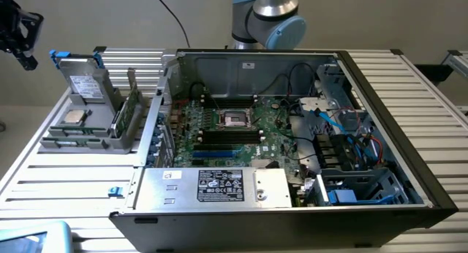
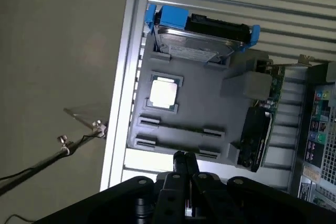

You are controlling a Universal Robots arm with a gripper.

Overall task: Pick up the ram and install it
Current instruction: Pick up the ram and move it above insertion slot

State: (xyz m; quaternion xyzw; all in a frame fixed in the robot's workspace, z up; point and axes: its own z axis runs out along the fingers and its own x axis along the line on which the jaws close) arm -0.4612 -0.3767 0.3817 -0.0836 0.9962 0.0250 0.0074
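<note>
Okay, tool (image 2: 184, 157): pressed together, empty, up clear of the grey tray (image 2: 210, 103).
Ram (image 1: 73, 132): looks parked on edge in that tray, by the CPU (image 2: 164, 93).
Risk: I'd jab it, descending shut.

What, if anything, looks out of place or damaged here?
Nothing stands out. The grey plastic parts holder sits flat on the slatted metal table, its silver hard drive stands on edge in it, and the open black computer case shows no damage.
</note>
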